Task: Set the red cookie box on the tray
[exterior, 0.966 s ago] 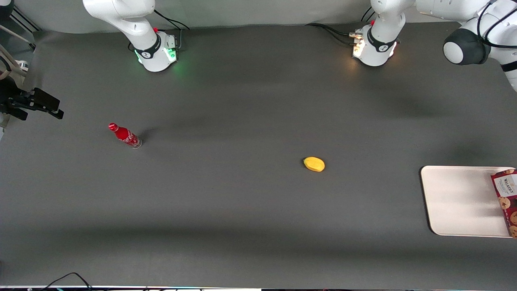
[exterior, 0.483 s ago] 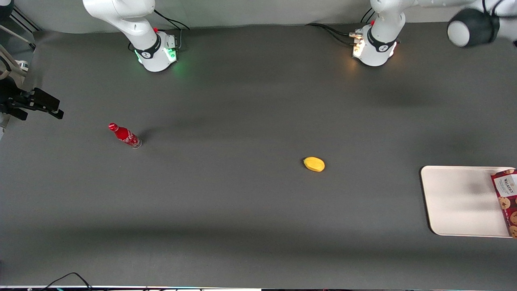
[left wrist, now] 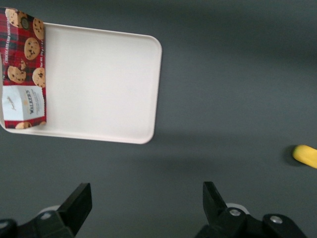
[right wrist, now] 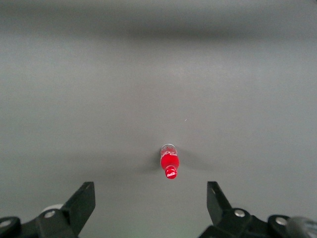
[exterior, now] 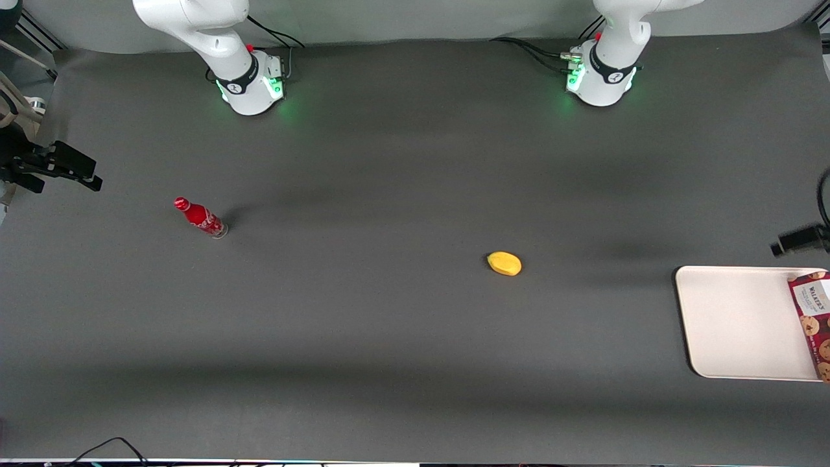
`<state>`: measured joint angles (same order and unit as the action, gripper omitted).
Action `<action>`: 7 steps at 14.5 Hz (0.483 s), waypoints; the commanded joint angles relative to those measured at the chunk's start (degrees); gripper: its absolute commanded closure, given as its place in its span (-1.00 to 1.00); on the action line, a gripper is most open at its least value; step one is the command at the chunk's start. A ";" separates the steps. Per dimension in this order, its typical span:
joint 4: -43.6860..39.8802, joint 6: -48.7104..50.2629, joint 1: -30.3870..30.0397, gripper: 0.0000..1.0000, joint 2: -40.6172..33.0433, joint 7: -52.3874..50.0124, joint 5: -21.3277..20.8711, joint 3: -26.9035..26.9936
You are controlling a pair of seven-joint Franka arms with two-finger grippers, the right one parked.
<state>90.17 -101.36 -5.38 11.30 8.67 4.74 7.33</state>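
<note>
While red cookie box (left wrist: 24, 69) lies on tray (left wrist: 104, 84), hand (left wrist: 146, 208) agape above, yellow object (exterior: 504, 263) apart.

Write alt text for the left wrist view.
The red cookie box lies on the cream tray along one short edge. The open, empty claw hangs above bare dark table beside the tray, with a yellow object off to the side.

High front overview of the whole table (exterior: 389, 337); both wrist views straight down, left sharing the tray (exterior: 733, 324) (left wrist: 99, 84).

Even overhead light, soft broad shadows, wrist views slightly blurred.
</note>
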 commanded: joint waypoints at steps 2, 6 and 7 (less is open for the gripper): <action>11.96 4.05 0.02 -1.00 -16.99 -11.81 -6.93 -10.20; 12.14 9.59 -0.07 -1.00 -22.98 -13.41 -6.76 -13.65; 12.05 10.30 -0.07 -1.00 -23.69 -13.15 -6.67 -13.83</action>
<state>100.08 -92.86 -5.26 -8.64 -4.10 -1.14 -6.34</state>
